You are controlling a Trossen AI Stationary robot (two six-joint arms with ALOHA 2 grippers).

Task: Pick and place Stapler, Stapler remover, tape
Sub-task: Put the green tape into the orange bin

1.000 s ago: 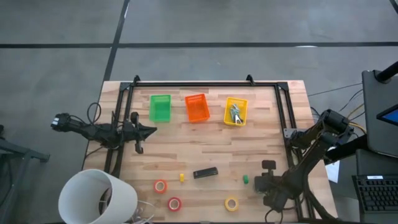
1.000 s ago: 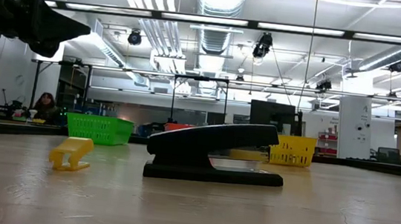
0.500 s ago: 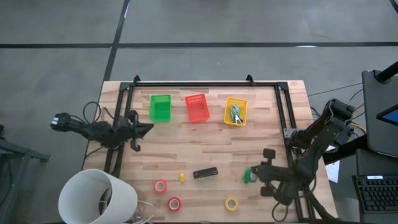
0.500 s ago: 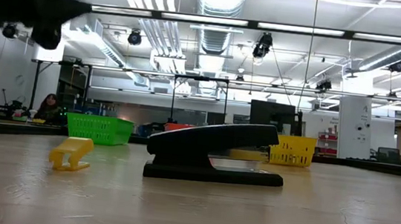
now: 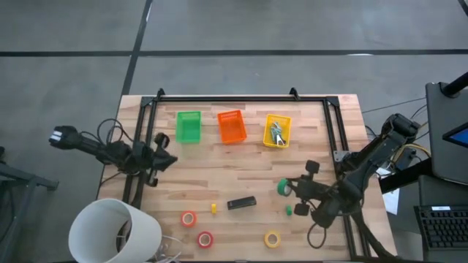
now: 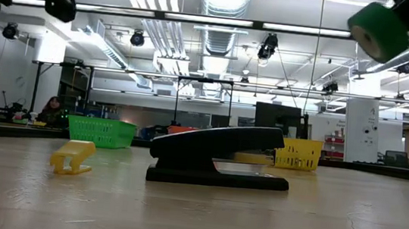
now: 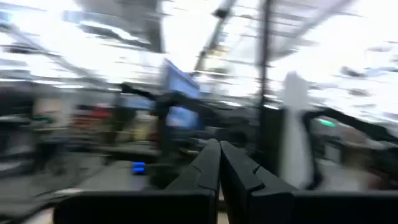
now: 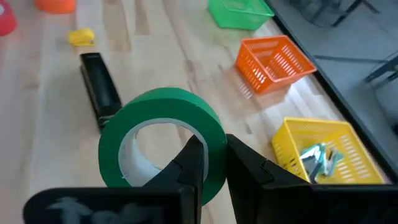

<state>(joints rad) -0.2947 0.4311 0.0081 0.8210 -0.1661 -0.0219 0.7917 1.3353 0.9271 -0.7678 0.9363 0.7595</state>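
At left of the high view the left gripper (image 5: 162,158) rises and turns, fingers pressed together, at the wooden table's (image 5: 241,164) edge; the small black bar-shaped stapler (image 5: 241,203) lies at lower centre; at right, the right gripper (image 5: 290,188), clamped on the green ring-shaped tape roll (image 5: 283,188), has lifted it clear within 1 second, apparently bound for the green plastic basket (image 5: 189,126) at upper left.

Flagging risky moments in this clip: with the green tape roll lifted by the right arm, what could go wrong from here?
1. The right tool pinches only the wall of the green tape roll, so the roll may swing or slip.
2. If it drops, it could land near the stapler or the small green block on the table.
3. The green basket is far across; the left tool is moving nearby.
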